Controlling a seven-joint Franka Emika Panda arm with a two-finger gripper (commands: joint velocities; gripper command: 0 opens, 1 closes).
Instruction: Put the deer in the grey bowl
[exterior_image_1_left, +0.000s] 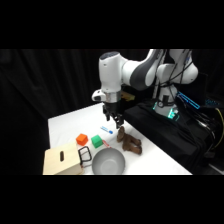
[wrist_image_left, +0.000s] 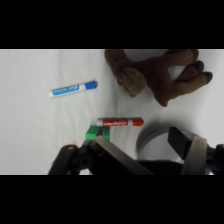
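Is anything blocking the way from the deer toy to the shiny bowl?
Nothing visible does. In the side view the deer lies just beside the grey bowl, with bare table between them. The green cube sits off to the side.

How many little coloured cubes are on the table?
2. The orange cube sits behind the wooden box; the green cube lies just beside it, nearer the grey bowl. The box may hide more.

The white bench (exterior_image_1_left: 65, 125) carries the deer (exterior_image_1_left: 130, 142) near its right edge, the grey bowl (exterior_image_1_left: 108, 162) and a tan wooden box (exterior_image_1_left: 61, 161) at the front edge, an orange cube (exterior_image_1_left: 82, 139), a green cube (exterior_image_1_left: 97, 142), and blue (wrist_image_left: 73, 89) and red markers (wrist_image_left: 120, 122) mid-bench.
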